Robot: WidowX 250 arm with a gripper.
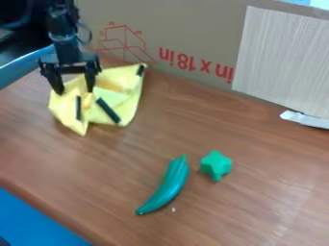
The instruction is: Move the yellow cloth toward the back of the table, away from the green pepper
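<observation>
Well, I hung at the upper left of the camera view with my gripper (74, 90) pointing down over the yellow cloth (114, 100). My jaws stood spread, one fingertip well apart from the other, and pinched nothing; whether either tip touched the fabric, I could not tell. The cloth lay crumpled on the brown table (237, 211), one corner turned toward the front, with three dark strips on it: one upright strip (78, 108), one slanting strip (108, 110) beside it, and a short strip (141, 70) at the upper right corner.

Well apart from me, nearer the camera, a curved teal pepper (171, 185) lay slantwise, with a green star-shaped piece (216, 164) just to its right in the view. Behind the table stood a cardboard surface (193, 29) with red print, and a pale wood-grain panel (283, 57) leaned at the upper right, above a white strip (307, 119).
</observation>
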